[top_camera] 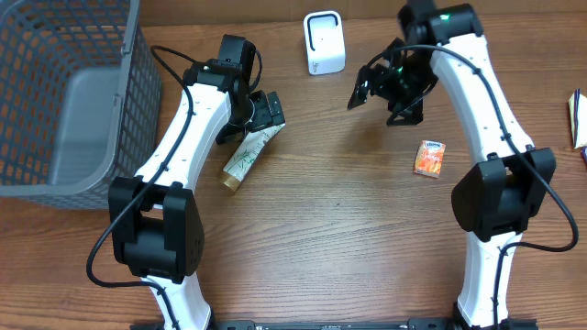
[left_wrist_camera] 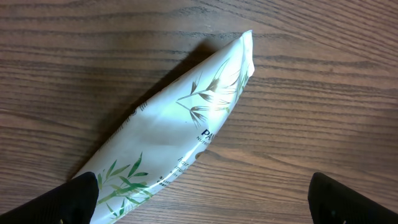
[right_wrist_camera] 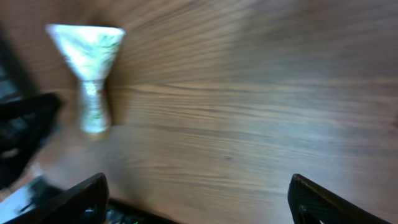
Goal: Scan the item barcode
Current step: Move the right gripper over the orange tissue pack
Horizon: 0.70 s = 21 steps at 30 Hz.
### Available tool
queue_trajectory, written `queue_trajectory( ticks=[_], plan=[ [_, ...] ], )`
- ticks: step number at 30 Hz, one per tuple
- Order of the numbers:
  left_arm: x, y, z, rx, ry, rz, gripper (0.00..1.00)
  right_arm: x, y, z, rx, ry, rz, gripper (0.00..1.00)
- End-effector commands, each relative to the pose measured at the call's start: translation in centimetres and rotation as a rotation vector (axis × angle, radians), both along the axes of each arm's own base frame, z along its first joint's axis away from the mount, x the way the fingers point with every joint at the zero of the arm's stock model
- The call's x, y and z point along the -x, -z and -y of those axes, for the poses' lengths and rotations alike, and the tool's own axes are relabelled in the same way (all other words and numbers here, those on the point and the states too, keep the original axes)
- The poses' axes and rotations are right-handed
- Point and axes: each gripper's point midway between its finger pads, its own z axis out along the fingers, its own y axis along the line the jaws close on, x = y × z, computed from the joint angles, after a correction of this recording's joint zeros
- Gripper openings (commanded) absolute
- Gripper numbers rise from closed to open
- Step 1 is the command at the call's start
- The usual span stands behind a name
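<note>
A white tube with green leaf print (top_camera: 246,154) lies flat on the wooden table, its brown cap toward the front left. My left gripper (top_camera: 266,112) hovers just over the tube's flat far end, open and empty. In the left wrist view the tube (left_wrist_camera: 180,130) runs diagonally, its lower part beside the left fingertip of my left gripper (left_wrist_camera: 202,202). A white barcode scanner (top_camera: 324,43) stands at the back centre. My right gripper (top_camera: 381,99) hangs open to the right of the scanner, holding nothing. The right wrist view is blurred; the tube (right_wrist_camera: 90,68) shows at upper left beyond my right gripper (right_wrist_camera: 199,202).
A grey mesh basket (top_camera: 64,101) fills the back left corner. A small orange packet (top_camera: 428,158) lies beside the right arm. Another packet (top_camera: 578,119) pokes in at the right edge.
</note>
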Motion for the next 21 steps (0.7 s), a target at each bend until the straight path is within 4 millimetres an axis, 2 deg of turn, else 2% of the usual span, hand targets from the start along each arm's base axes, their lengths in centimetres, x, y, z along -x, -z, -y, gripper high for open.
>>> queue_trajectory(
  ticks=[1,2,4,8,11,15,21],
  plan=[
    [-0.4,-0.6,0.3,-0.006,0.023,0.025,1.0,0.5,-2.5,3.6,0.171,0.079,0.071,0.93],
    [-0.4,-0.7,0.3,-0.007,0.023,0.025,1.0,1.1,-3.4,5.1,0.236,0.078,0.088,0.93],
    [-0.4,-0.7,0.3,-0.006,0.023,0.025,1.0,1.6,-5.0,6.7,0.287,0.085,0.13,0.94],
    [-0.4,-0.7,0.3,-0.006,0.023,0.025,1.0,3.4,-9.1,7.5,0.27,0.013,0.256,1.0],
    [-0.4,-0.7,0.3,-0.006,0.023,0.025,1.0,5.1,-9.5,8.2,0.295,-0.009,0.26,1.0],
    [-0.4,-0.7,0.3,-0.006,0.023,0.025,1.0,6.6,-6.8,12.2,0.444,0.093,0.157,1.0],
    [-0.4,-0.7,0.3,-0.007,0.023,0.025,1.0,5.6,0.7,15.6,0.458,0.199,0.086,1.0]
  ],
)
